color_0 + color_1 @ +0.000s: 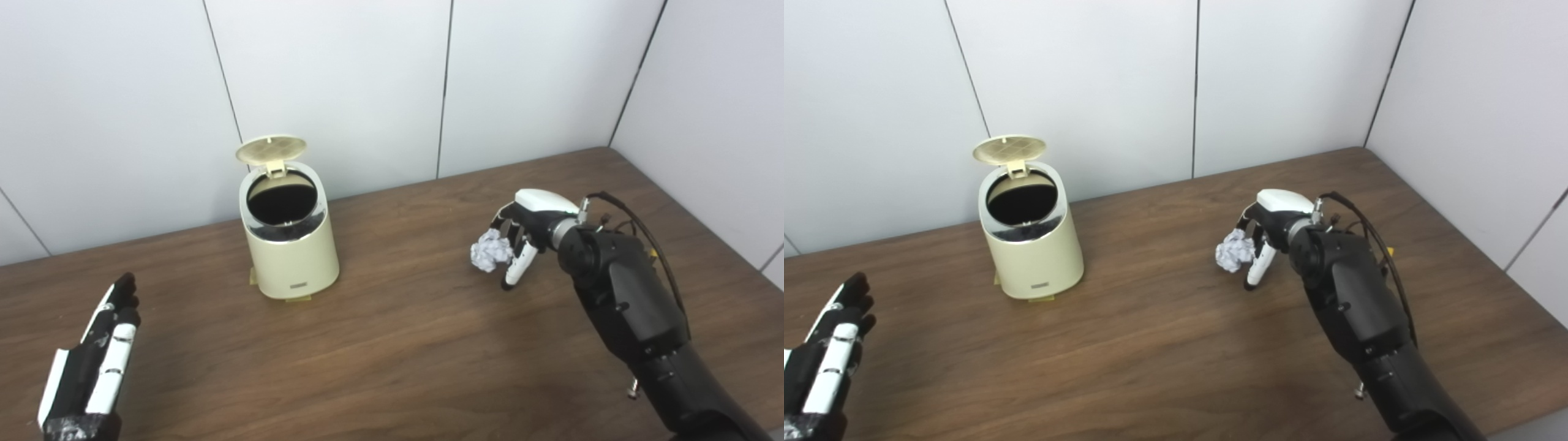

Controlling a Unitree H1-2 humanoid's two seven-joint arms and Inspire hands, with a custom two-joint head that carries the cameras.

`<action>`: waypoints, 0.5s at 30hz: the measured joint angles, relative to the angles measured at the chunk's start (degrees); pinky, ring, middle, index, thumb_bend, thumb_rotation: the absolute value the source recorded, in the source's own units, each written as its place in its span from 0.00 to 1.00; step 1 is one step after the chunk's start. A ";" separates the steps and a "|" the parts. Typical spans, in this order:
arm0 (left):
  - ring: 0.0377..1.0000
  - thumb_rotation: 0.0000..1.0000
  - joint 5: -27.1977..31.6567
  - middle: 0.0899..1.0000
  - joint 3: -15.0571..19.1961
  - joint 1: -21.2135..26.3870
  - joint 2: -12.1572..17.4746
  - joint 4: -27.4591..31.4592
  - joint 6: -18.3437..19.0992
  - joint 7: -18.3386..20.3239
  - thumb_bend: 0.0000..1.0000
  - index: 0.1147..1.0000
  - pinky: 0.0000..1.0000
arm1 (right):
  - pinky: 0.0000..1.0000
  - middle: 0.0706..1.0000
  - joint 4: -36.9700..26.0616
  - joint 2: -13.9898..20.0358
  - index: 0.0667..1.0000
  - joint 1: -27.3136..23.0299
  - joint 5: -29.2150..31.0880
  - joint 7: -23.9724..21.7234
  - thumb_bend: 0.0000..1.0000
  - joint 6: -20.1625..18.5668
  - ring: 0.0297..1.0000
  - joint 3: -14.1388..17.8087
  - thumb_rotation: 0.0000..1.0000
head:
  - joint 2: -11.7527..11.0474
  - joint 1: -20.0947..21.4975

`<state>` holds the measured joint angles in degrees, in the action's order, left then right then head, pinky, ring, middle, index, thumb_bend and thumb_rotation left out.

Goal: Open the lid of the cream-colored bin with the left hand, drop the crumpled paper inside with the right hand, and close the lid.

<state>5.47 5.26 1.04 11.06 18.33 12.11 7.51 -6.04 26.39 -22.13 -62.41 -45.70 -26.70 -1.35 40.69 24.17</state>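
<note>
Cream-colored bin (291,251) stands upright on the brown worktop (392,343), left of centre and near the white wall panels (343,79); its long axis is vertical, mouth facing up. Lid (271,149) is flipped open, hinged at the back rim and standing nearly upright behind the opening, ribbed underside facing the camera. Dark interior visible, contents can't be made out. A small label sits low on the bin's front; bits of yellowish tape show at the base. Crumpled paper (491,250), a white ball with no clear long axis, is well right of the bin, at the tips of the right hand (527,236). Right hand reaches in from the right, palm down, fingers (516,266) curled around the paper from its right side; whether the paper is lifted or resting on the worktop can't be told. Black right forearm with a loose cable trails toward the bottom right corner. Left hand (95,361) is low at the bottom left, well apart from the bin, fingers straight and spread a little, holding nothing, pointing away from the camera.
</note>
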 measured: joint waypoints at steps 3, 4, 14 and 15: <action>1.00 0.74 0.05 0.99 0.01 -0.01 -0.09 0.12 0.00 -0.06 0.39 1.00 1.00 | 0.39 0.55 -0.01 0.26 0.62 0.03 -0.04 -0.36 0.96 0.01 0.47 -0.40 0.08 | 0.17 -0.09; 1.00 0.74 0.07 0.99 0.01 -0.01 -0.14 0.16 0.00 -0.09 0.39 1.00 1.00 | 0.40 0.55 -0.02 0.34 0.61 0.03 -0.02 -0.41 0.96 0.01 0.47 -0.48 0.08 | 0.26 -0.17; 1.00 0.73 0.04 0.98 -0.13 -0.04 -0.76 0.55 0.76 -0.32 0.39 0.99 1.00 | 0.48 0.58 0.17 0.56 0.61 0.18 2.40 3.49 0.95 0.01 0.50 -0.57 0.05 | 0.44 -0.35; 1.00 0.73 0.02 0.98 -0.13 -0.06 -0.74 0.65 0.76 -0.30 0.40 1.00 1.00 | 0.47 0.58 0.17 0.53 0.61 0.18 2.71 3.83 0.95 0.01 0.49 -0.59 0.04 | 0.44 -0.35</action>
<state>5.49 5.12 0.98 10.32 18.99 12.87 7.21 -5.87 26.92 -21.95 -59.70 -41.86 -26.69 -1.93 41.13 23.82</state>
